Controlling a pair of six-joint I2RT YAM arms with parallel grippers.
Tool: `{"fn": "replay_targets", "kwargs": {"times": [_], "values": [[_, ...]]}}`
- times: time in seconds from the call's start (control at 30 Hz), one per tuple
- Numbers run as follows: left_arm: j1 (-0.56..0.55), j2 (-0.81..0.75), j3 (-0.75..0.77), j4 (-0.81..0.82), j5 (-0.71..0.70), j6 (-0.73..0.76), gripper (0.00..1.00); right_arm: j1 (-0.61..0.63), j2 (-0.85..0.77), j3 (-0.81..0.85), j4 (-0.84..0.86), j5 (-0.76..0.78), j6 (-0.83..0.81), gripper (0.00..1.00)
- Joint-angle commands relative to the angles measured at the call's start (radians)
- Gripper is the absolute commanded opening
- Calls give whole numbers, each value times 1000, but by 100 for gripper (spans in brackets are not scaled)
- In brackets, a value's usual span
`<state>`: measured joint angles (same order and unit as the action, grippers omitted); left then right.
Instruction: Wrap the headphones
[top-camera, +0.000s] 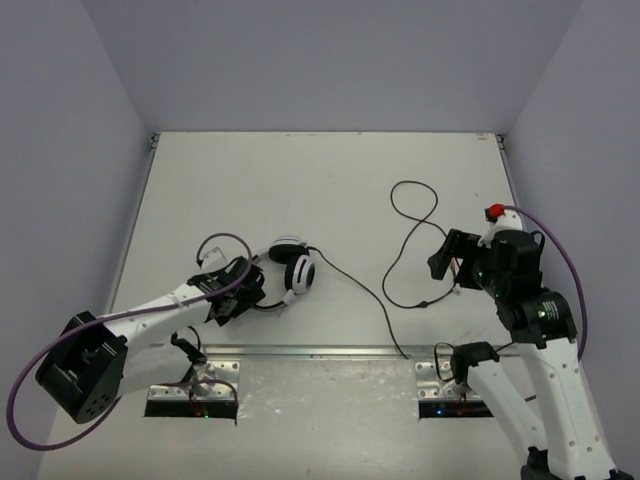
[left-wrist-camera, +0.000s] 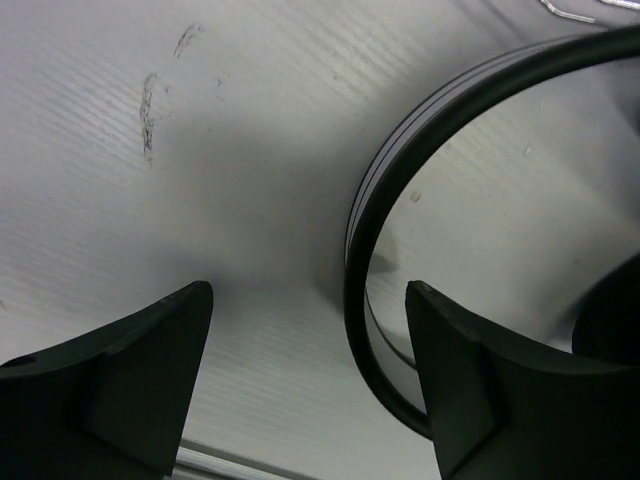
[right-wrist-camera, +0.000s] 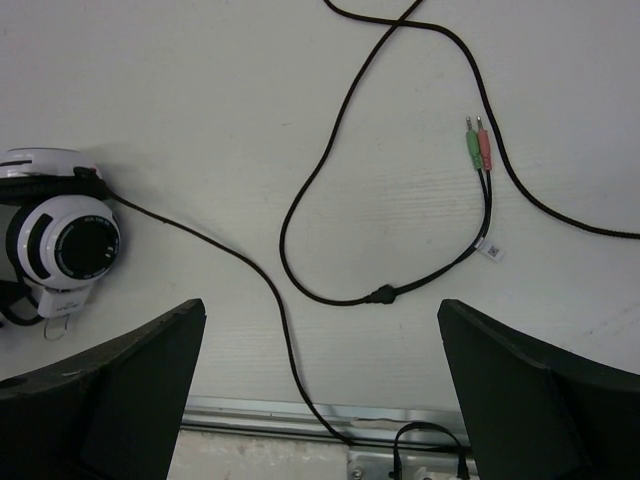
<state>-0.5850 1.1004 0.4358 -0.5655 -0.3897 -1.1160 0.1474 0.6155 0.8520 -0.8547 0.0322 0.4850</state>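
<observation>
Two oval white earcups (top-camera: 300, 272), thin black looping cable (right-wrist-camera: 283, 238)

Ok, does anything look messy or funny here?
Yes, the cable of the headphones is messy. It sprawls in loose, crossing loops over the table, and one stretch reaches the metal rail at the near edge. Its green and pink plugs lie loose on the table. Nothing looks broken.

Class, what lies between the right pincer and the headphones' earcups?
Only the thin black cable, looping over bare table, as top and right wrist views show.
</observation>
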Motion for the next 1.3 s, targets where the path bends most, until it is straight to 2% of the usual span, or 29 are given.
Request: {"fn": "replay_targets", "kwargs": {"times": [0.0, 0.13, 0.2, 0.23, 0.3, 0.33, 0.4, 0.43, 0.47, 0.6, 0.8, 0.97, 1.0, 1.1, 1.17, 1.23, 1.27], "values": [[-9, 48, -11, 88, -55, -56, 74, 3, -22, -11, 45, -28, -29, 99], [-21, 104, -13, 118, -55, -62, 62, 3, -22, -5, 43, -28, -36, 99], [-26, 118, -11, 122, -66, -68, 61, 3, -23, -4, 46, -52, -36, 99], [-27, 122, -14, 137, -63, -61, 49, 3, -23, -5, 46, -57, -34, 99], [-30, 133, -12, 145, -57, -54, 40, 3, -22, -10, 52, -78, -31, 99], [-30, 134, -14, 151, -52, -54, 29, 3, -22, -10, 54, -84, -31, 99], [-35, 133, -23, 176, -31, -38, 16, 3, -19, -8, 54, -100, -29, 99], [-38, 130, -32, 205, -26, -30, 4, 3, -25, -10, 57, -119, -31, 99], [-42, 125, -34, 207, -29, -31, 1, 3, -31, -19, 71, -132, -26, 99], [-74, 84, -9, 150, -89, -44, 0, 3, -66, -51, 120, -182, -3, 99], [-159, -8, 200, -141, -276, -71, 0, 3, -80, -68, 174, -264, 9, 99], [-283, -24, 374, -322, -423, -91, 0, 3, -144, -126, 347, -409, -19, 99], [-303, -22, 403, -345, -445, -91, 0, 3, -157, -131, 371, -481, -26, 99], [-381, -16, 547, -468, -541, -84, 0, 3, -120, -180, 526, -657, -49, 99], [-424, -14, 608, -513, -599, -80, 0, 3, -83, -203, 594, -695, -57, 99], [-443, -19, 696, -528, -621, -12, 0, 6, -43, -246, 694, -687, -109, 99], [-450, -28, 748, -501, -626, 78, 0, 17, -28, -261, 735, -696, -127, 99]]}}
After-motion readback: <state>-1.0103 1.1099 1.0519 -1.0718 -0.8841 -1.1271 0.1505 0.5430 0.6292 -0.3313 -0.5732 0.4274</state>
